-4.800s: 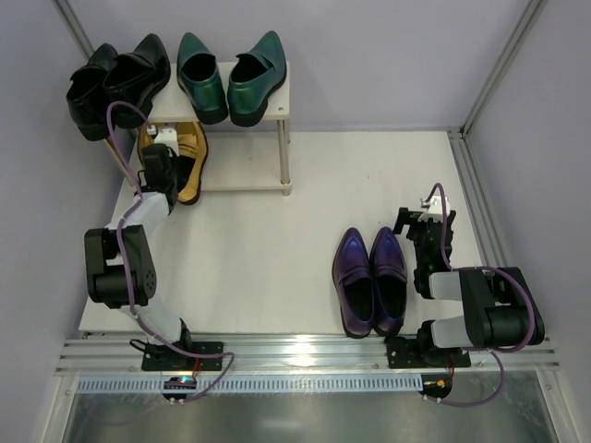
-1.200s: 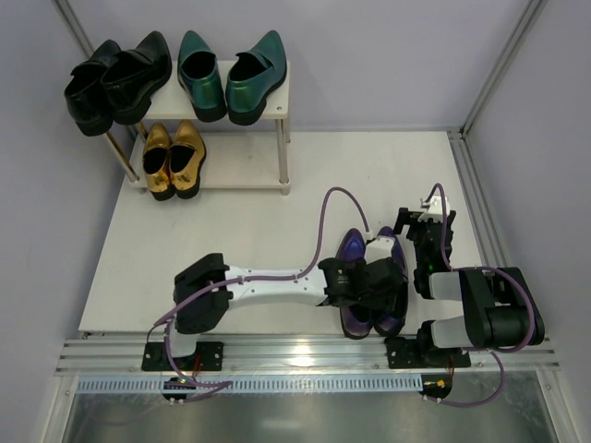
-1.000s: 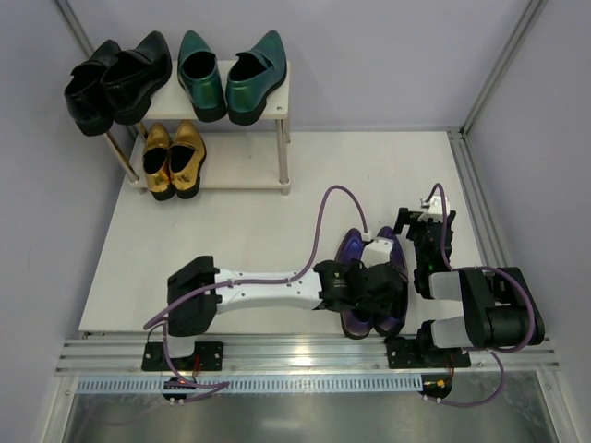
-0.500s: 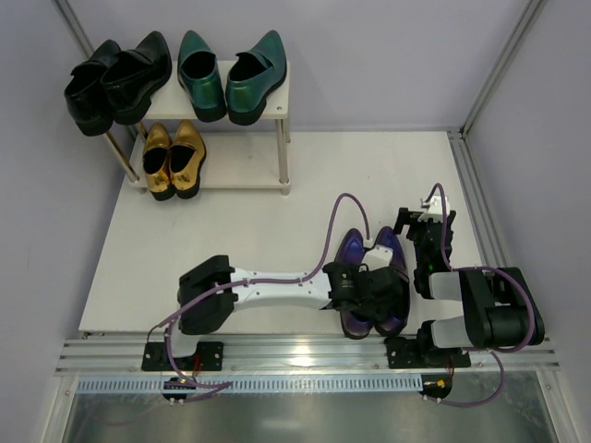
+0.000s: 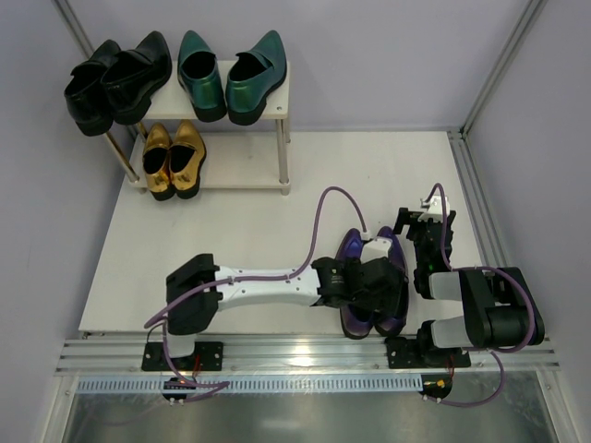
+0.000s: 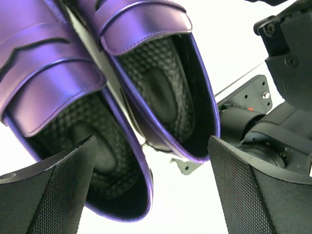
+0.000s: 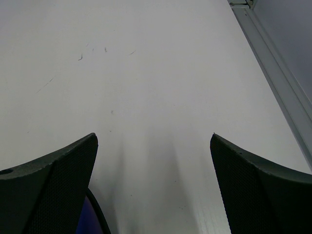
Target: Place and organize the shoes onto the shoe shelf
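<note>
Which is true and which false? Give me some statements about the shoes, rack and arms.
1. The green shoes stand on the shoe shelf's top board. True.
2. The gold shoes stand beside them up there. False: they are on the lower board.
3. The left gripper is open over the purple shoes' heel ends. True.
4. The right gripper grips a purple shoe. False: it is open, holding nothing.
5. The black shoes lie beside the purple ones. False: they are on the top board.

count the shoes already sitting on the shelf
6: black pair top tier left, green pair top tier right, gold pair lower tier left. The purple pair is on the table, off the shelf; none seem hidden.
</note>
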